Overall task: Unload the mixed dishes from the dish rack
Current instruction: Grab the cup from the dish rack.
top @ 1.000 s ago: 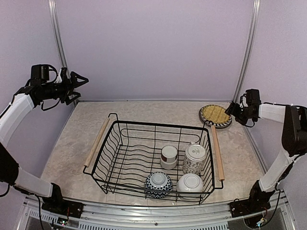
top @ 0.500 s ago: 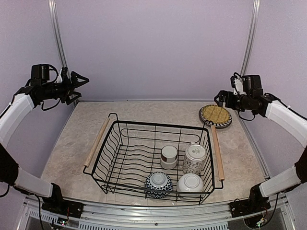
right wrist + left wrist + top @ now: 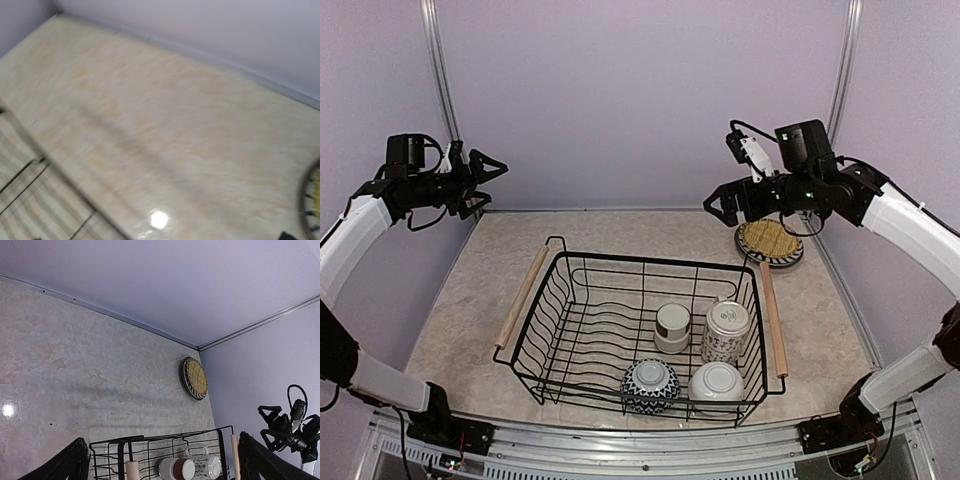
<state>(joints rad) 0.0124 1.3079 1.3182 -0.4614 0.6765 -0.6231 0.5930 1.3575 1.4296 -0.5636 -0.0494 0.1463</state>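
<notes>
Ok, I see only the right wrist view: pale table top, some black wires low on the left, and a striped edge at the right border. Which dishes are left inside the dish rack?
Observer: Four. In the dish rack the white cup with brown band and the tall patterned cup stand side by side. The blue-patterned bowl and the white bowl sit in front of them at the near wall.
Operator: And the striped edge, is it a dish outside the rack?
Observer: Yes. It is the striped plate. It lies on the table beyond the rack's far right corner, with the woven yellow mat on top of it.
</notes>
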